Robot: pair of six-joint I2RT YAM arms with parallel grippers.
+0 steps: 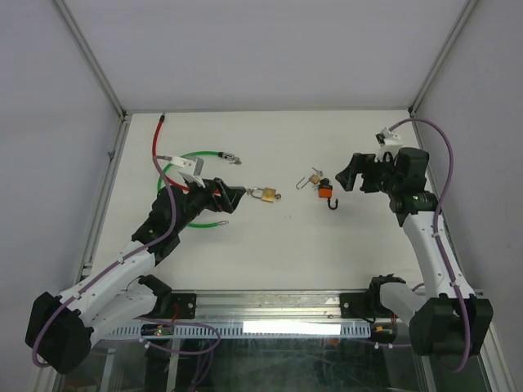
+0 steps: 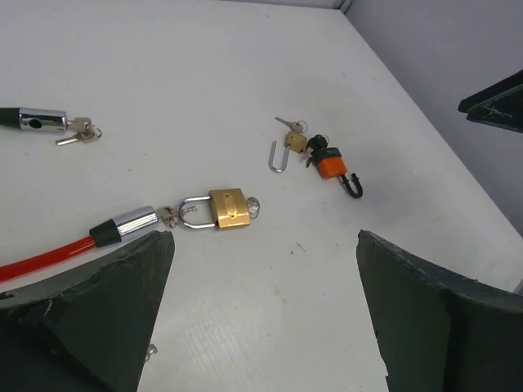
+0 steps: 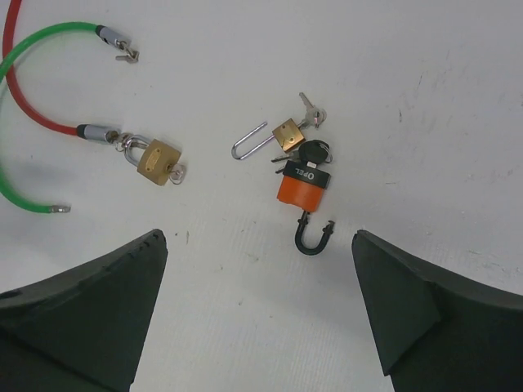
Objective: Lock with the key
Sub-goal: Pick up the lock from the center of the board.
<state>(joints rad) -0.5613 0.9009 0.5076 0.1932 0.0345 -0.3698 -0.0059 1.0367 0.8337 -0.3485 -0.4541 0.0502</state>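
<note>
While both arms hover over the white table holding nothing, the locks lie between them, within reach of either. At far left the red cable and green cable loop aside. Left of centre, the left gripper stands spread wide and empty, pointed at the brass padlock lying flat just beyond its tips, a key seemingly in its base. Right of centre, a small brass lock with its shackle swung out touches the orange padlock, whose black shackle gapes; more keys cluster there. At right, the right gripper is equally wide and empty, aimed at that pair. I'd guess it means to steady one lock. Which lock the task means, I cannot tell.
</note>
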